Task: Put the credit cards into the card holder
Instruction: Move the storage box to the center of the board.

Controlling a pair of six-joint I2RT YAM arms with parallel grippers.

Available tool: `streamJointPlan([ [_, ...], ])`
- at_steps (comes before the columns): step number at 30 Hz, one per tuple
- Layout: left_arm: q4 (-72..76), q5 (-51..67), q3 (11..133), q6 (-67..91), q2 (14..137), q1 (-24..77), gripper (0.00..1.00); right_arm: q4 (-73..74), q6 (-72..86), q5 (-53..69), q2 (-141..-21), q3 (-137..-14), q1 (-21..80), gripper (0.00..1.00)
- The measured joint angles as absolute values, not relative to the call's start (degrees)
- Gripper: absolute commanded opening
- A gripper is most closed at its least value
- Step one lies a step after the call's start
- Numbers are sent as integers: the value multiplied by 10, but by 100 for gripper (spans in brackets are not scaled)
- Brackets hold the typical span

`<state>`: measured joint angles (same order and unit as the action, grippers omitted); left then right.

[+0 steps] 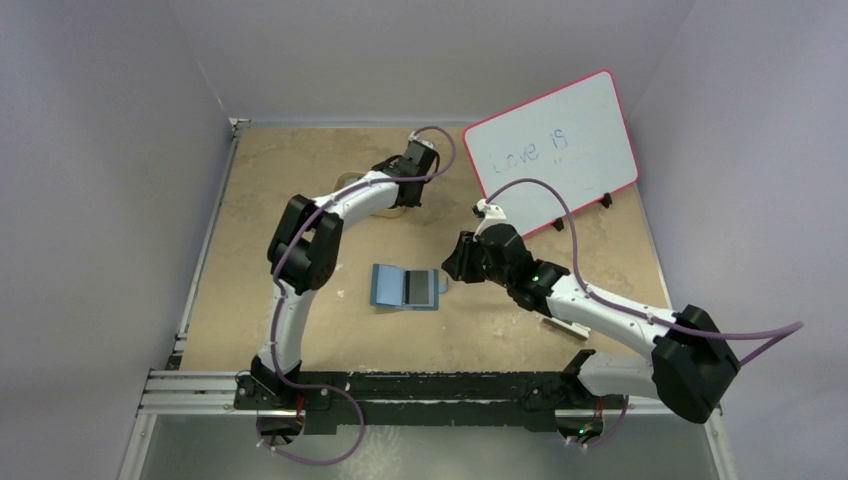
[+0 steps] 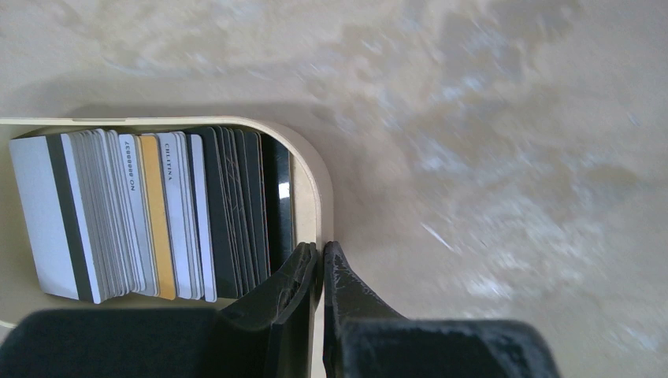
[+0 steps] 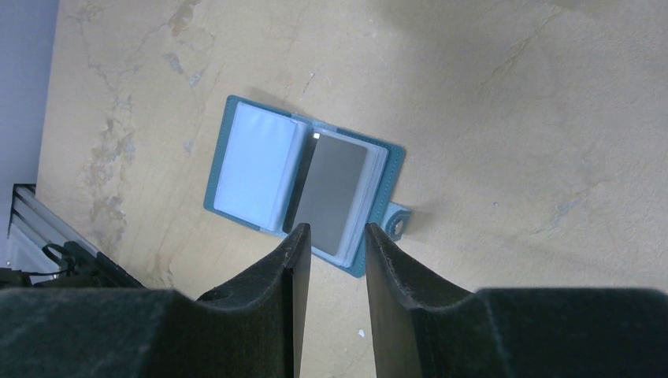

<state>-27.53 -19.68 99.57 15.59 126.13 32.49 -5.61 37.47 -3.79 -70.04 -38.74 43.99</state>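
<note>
Credit cards [image 2: 150,216] stand packed in the tray [image 2: 315,181] at your left. Your left gripper [image 2: 323,256] is pinched nearly together at its rim; you cannot tell whether it grips anything. The card holder [image 1: 386,286] lies open mid-table under your right gripper [image 3: 335,230], which is narrowly parted and empty.

Tabletop [image 1: 290,170] tan, mottled w/ pale patches. Whiteboard [image 1: 552,150], pink-red rim, faint scrawl, propped tilted just beyond the right gripper [image 1: 450,268], a bit to its right. Plain pale lilac-grey walls [image 1: 400,50] left, back, right. Metal rail [image 1: 200,385] well behind it, near edge. Light even, shadows soft.
</note>
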Motion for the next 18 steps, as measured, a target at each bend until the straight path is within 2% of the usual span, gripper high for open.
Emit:
streamJointPlan([
  [4,-285,-199,960,187,1235,368,11,-55,375,-38,-681,-372,440,34],
  [9,-297,-179,924,222,1215,408,27,-54,379,-39,-668,-363,440,35],
  [12,-310,-175,913,237,1207,416,36,-55,383,-39,-663,-362,440,39],
  [18,-329,-204,912,247,1158,408,48,-65,406,-40,-682,-364,427,44],
])
